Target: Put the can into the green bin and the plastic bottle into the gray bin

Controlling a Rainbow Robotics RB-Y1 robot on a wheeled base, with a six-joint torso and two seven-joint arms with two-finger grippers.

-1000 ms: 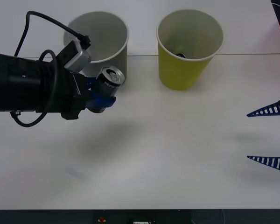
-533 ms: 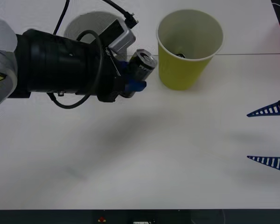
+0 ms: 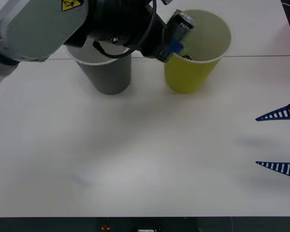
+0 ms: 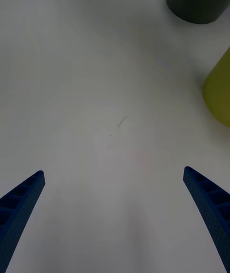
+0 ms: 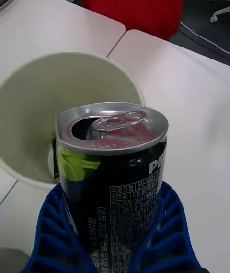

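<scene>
Carried rightward, can (image 3: 180, 25) now overhangs green bin (image 3: 191, 72), white table (image 3: 150, 159).

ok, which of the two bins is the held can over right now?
The green bin, the right-hand one in the front view. The left gripper holds the can at its near-left rim; the gray bin sits apart, under the arm.

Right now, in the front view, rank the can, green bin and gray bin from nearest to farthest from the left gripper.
1. Can: held in the left gripper, over the green bin's rim.
2. Green bin: directly beneath and beside.
3. Gray bin: farther to the robot's left.
</scene>
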